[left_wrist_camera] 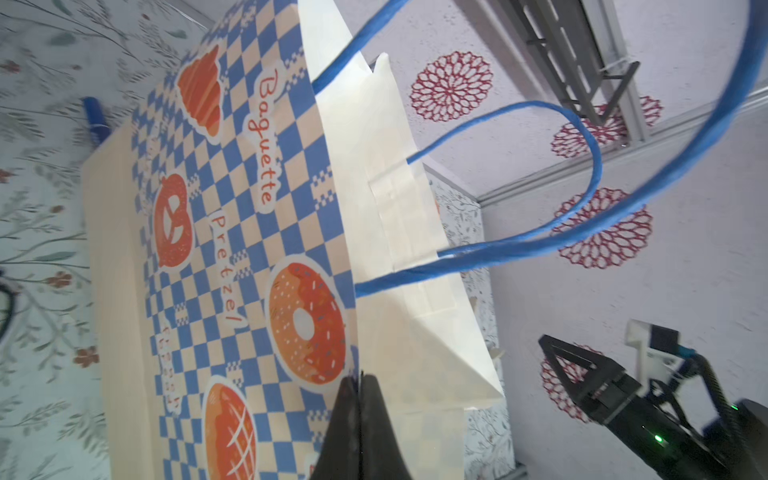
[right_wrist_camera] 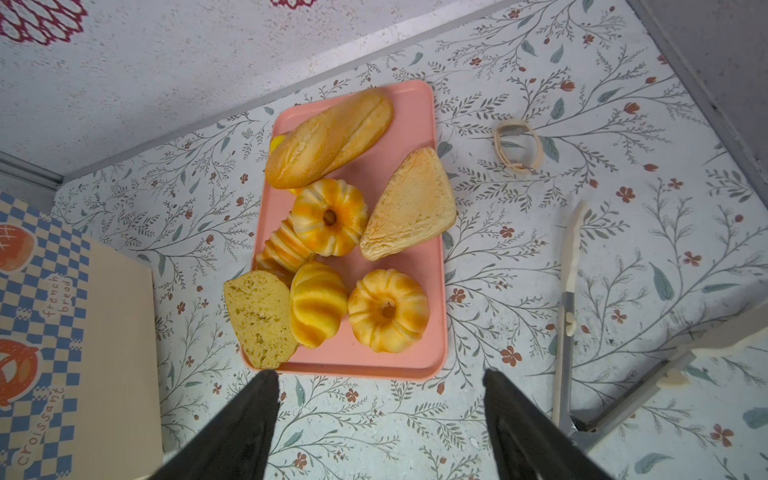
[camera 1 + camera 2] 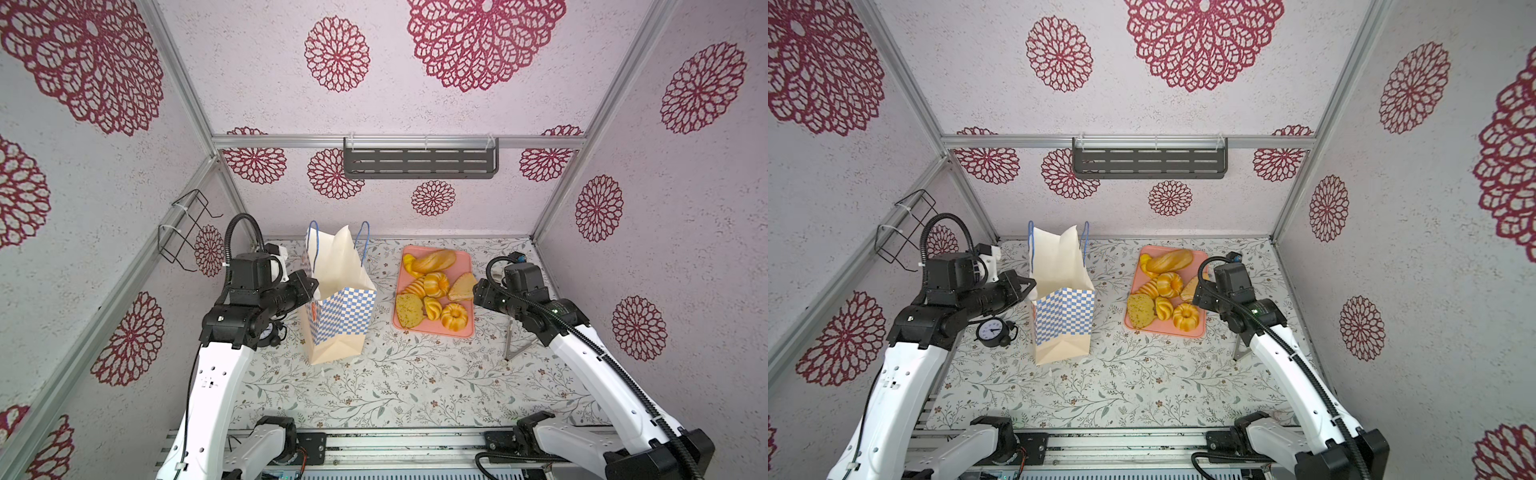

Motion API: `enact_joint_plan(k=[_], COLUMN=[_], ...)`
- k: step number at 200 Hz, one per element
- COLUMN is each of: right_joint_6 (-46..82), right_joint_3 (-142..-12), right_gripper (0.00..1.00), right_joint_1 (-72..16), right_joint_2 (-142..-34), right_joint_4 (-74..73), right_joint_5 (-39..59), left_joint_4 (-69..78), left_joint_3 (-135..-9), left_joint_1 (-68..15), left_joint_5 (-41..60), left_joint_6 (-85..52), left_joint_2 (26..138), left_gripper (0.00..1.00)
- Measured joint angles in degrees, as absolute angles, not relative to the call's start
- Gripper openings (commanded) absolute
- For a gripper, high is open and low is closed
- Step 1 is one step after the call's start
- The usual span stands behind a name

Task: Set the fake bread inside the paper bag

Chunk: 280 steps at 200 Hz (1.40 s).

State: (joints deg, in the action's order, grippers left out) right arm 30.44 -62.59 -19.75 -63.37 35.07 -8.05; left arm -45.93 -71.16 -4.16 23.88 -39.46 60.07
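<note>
With the left gripper (image 1: 359, 380) pinching the bag (image 3: 340, 316) rim open, the right gripper (image 2: 380, 399), jaws spread beside the tray (image 2: 419, 104), should straddle one bread (image 2: 388, 309) there squarely.

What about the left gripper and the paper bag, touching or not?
Touching. In the left wrist view the left gripper pinches the paper bag at its rim between shut jaws.
</note>
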Motion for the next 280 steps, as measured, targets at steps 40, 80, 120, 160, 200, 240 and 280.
enact_joint_plan(k=[40, 80, 120, 160, 200, 240, 280], right_joint_6=[29.8, 29.0, 28.1, 28.0, 27.9, 27.9, 28.0], right_joint_3=[-62.2, -62.2, -62.3, -62.3, -62.3, -62.3, -62.3], right_gripper=[0.8, 0.79, 0.79, 0.78, 0.78, 0.78, 0.78], right_joint_1=[-17.5, -16.9, -16.4, -16.1, -15.8, -15.4, -14.9], right_joint_2=[-63.6, -64.6, -65.5, -65.5, -65.6, -65.6, -65.5], right_joint_4=[35.4, 36.0, 36.4, 36.6, 37.1, 37.4, 37.7], right_joint_5=[-7.2, -6.8, -6.7, -6.8, -6.8, -6.8, -6.8], left_joint_4=[-41.7, -41.9, -44.3, -47.0, -49.6, -51.7, -53.0], left_joint_3=[-69.1, -66.6, -64.5, -63.0, -63.0, -63.1, -64.2], left_joint_1=[-3.9, -3.1, -1.9, -1.3, -0.4, -0.3, -0.1], left_joint_5=[32.9, 35.5, 35.2, 33.8, 31.9, 28.9, 26.3], left_joint_6=[-41.7, -41.9, -41.3, -40.3, -38.8, -37.8, -37.1], left_joint_2=[59.7, 57.3, 56.1, 55.4, 54.2, 53.9, 53.9], left_gripper=[0.0, 0.0, 0.0, 0.0, 0.0, 0.55, 0.97])
